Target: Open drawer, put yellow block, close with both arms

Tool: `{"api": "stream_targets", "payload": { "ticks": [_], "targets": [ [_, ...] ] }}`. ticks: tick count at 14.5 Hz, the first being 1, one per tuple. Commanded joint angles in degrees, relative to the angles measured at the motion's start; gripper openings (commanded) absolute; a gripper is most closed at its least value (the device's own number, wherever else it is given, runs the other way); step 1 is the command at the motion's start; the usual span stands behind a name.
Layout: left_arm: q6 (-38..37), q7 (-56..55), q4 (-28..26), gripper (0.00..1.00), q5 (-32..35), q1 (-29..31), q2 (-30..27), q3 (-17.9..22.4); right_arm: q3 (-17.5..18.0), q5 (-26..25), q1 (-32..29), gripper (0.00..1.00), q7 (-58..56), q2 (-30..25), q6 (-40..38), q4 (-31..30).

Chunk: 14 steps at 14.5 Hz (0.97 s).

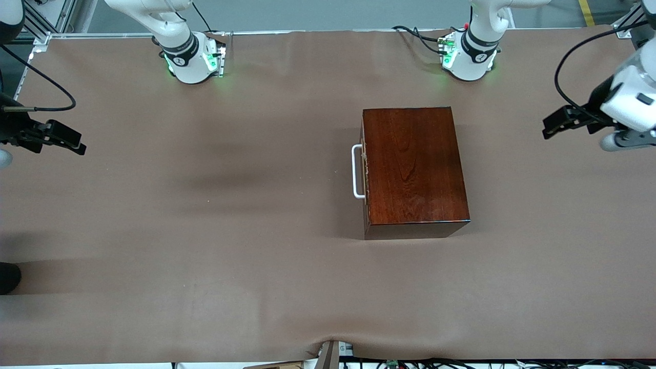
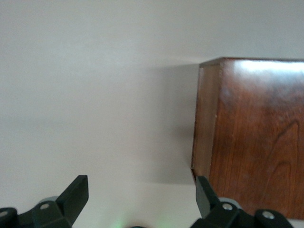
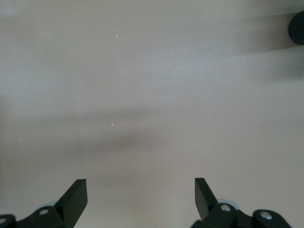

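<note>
The drawer [image 1: 359,171] is seen shut in the wooden box [image 1: 414,166]. Both grippers are held with fingers apart above the table [image 1: 205,230]: the left gripper [image 1: 556,125] well apart from the box at its own end, the right gripper [image 1: 69,141] at the other end.

Right wrist camera, my listing: black two-finger right gripper [image 3: 140,190], fingers [image 3: 76,194] spread wide apart, nothing between them. Beneath it I see plain brown table covering [image 3: 152,85] with soft shadow bands. One dark round object [image 3: 298,27] at the frame's edge, unidentifiable.

Glossy reddish wooden box [image 1: 415,166], smooth white handle [image 1: 357,171], matt brown table cover [image 1: 205,230]
</note>
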Motion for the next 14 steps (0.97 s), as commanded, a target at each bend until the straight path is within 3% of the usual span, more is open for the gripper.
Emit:
{"api": "stream_targets", "payload": {
  "ticks": [1,3,14],
  "targets": [
    [-1.25,5.67,0.49,1.00,1.27,1.39,-0.86,-1.62,-0.05,0.00,0.24,1.00,0.76,-0.42,0.19,-0.08],
    [-1.25,5.68,2.59,1.00,1.18,1.48,-0.43,-1.53,-0.05,0.00,0.33,1.00,0.76,-0.42,0.27,-0.08],
    [-1.17,5.50,2.78,1.00,1.18,1.57,-0.07,-1.62,-0.05,0.00,0.33,1.00,0.76,-0.42,0.19,-0.08]
  ]
}}
